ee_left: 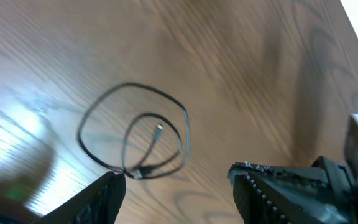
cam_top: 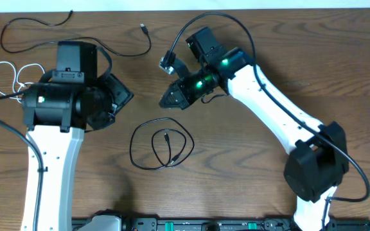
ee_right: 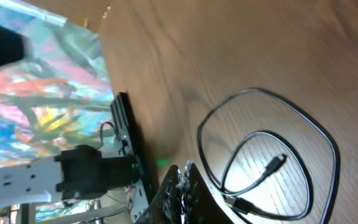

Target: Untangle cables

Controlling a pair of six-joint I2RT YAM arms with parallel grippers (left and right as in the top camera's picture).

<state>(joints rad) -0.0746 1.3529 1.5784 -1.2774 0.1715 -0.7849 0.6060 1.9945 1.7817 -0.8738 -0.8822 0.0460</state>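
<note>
Three cables lie apart on the wooden table. One black cable (cam_top: 149,42) trails along the far left, with its plug (cam_top: 143,27) loose. The white cable (cam_top: 2,63) loops at the left edge, beside my left arm. Another black cable (cam_top: 132,144) is coiled in the middle, and the same coil (ee_left: 185,118) (ee_right: 334,149) shows in both wrist views. My left gripper (cam_top: 117,96) (ee_left: 176,196) hangs open above and left of that coil, with nothing between its fingers (ee_left: 278,193). The right gripper (cam_top: 166,99) (ee_right: 182,186) is shut and empty, up and to the right of the coil.
A black rail (cam_top: 172,224) runs along the table's front edge. The right arm's thick black wire (cam_top: 236,25) arcs over its wrist. The table's far edge lies just above the top cable.
</note>
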